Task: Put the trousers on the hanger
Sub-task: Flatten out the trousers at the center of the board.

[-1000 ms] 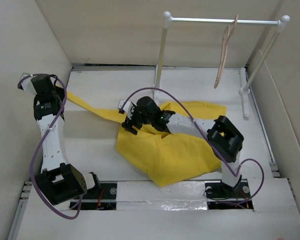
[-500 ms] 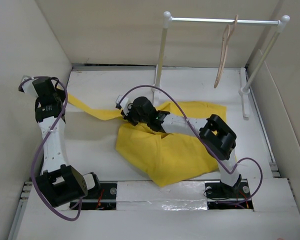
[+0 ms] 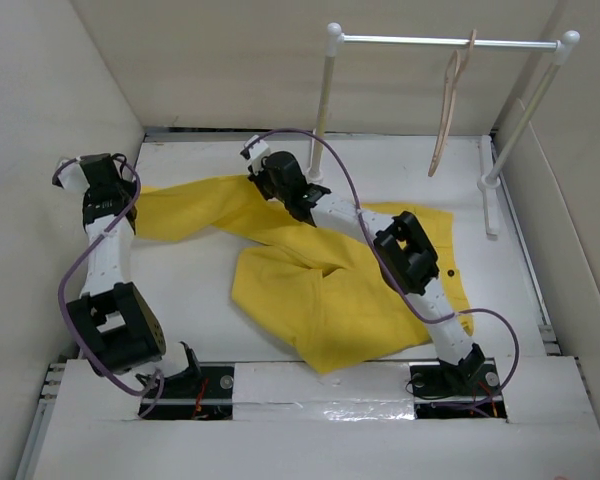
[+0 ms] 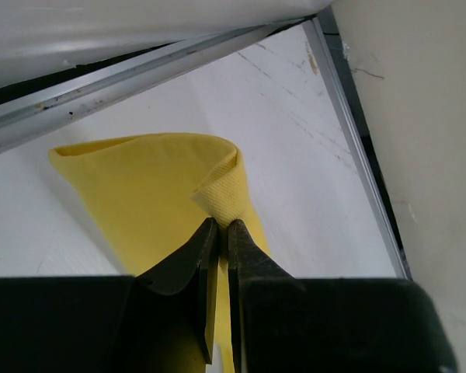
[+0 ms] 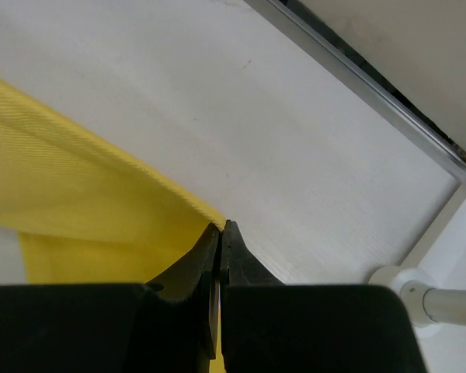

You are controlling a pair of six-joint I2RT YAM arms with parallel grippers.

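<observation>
Left gripper (image 4: 220, 227) position: well to the left of the rail (image 3: 440, 41), close to the left wall and about level with the feet of the rail's posts. Its jaws are closed to a narrow slit and pinch a folded end of one leg of the trousers (image 3: 350, 300). In the left wrist view the yellow cloth curls over the fingertips and a thin strip of it runs down between the fingers (image 4: 252, 264).

From this grip the trouser leg runs as a long band to the right, toward the rail's left post.

Right gripper (image 5: 220, 227) position: just left of the rail's left post, near its foot. Its jaws are pressed together on the edge of the same yellow leg. The right wrist view shows the cloth edge ending at the fingertips, with a sliver of yellow visible between the fingers. The round white foot of the post sits at the lower right of that view.

The rest of the trousers lies crumpled on the table (image 3: 200, 310) on the near side of the rail, spread from below the left post to below the rail's right half, partly under the right arm.

The hanger (image 3: 445, 110) hangs by its hook from the rail, just right of the rail's middle, well apart from the trousers and from both grippers.
</observation>
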